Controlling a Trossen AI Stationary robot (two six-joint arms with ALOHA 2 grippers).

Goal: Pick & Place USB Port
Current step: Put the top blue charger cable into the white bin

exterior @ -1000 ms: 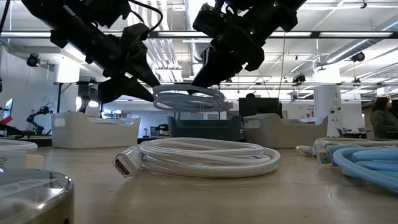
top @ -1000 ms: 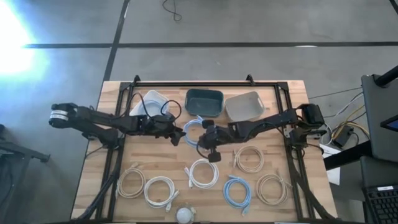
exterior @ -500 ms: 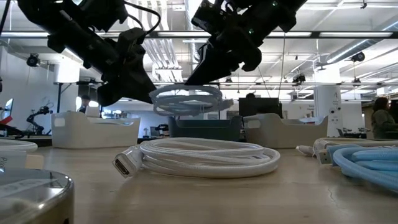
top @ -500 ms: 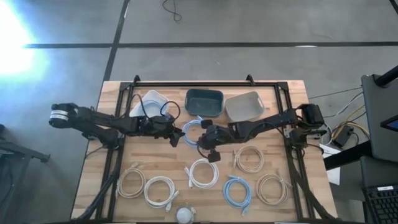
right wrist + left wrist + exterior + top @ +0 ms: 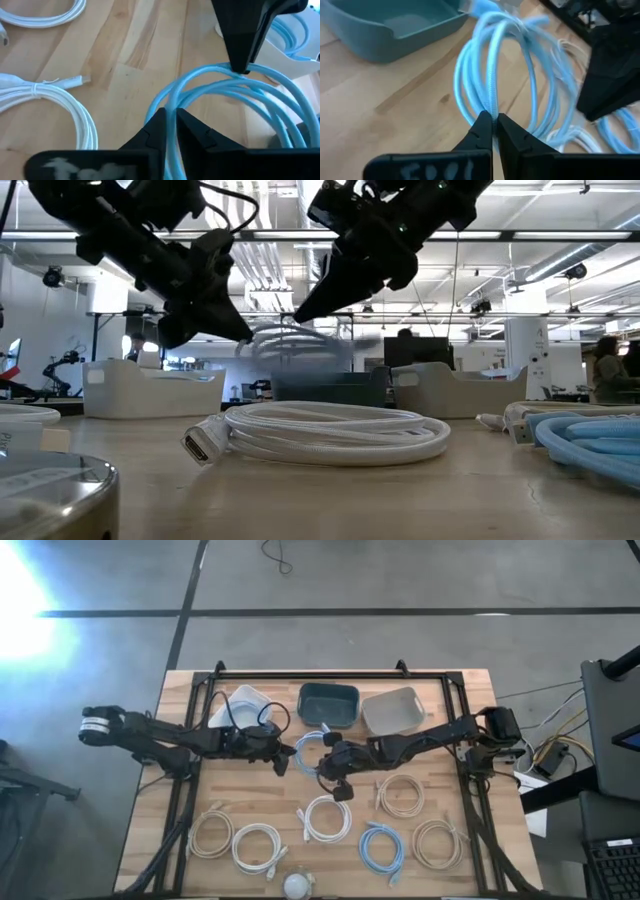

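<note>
Wooden table (image 5: 250,795) up front carries coiled cables; low view blurs the light-blue cable coil (image 5: 311,747) aloft, wrist views show left gripper (image 5: 491,125) and right gripper (image 5: 169,118) each with it between the fingers, before the teal bin (image 5: 328,704).

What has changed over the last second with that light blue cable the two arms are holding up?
The light blue cable coil has sunk slightly and now shows blurred in the low view, so it is moving. The left gripper has just shut on it and the right gripper is starting to open, both barely shifted. The teal bin and the coils on the table lie as before.
</note>
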